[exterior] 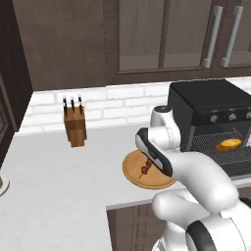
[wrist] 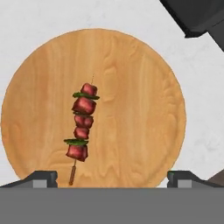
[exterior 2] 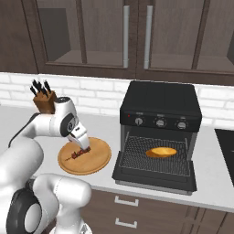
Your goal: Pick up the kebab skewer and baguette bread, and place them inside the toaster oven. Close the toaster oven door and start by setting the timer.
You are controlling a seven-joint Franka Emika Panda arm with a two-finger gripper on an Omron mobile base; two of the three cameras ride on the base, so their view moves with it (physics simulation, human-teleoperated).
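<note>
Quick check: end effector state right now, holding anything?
End effector: open and empty, above the kebab skewer lying on the round wooden board.

Even, soft rendered light throughout, faint shadows, no glare, sharp with slightly coarse pixelation.

Grey counter under a white brick backsplash and dark cabinets. Knife block upright near the back wall, well apart from the rest. Round board near the front edge, skewer lying on it, partly hidden by the white arm above. Black oven just right of the board, door down, baguette on the wire rack inside. Knobs in a row above the opening.
</note>
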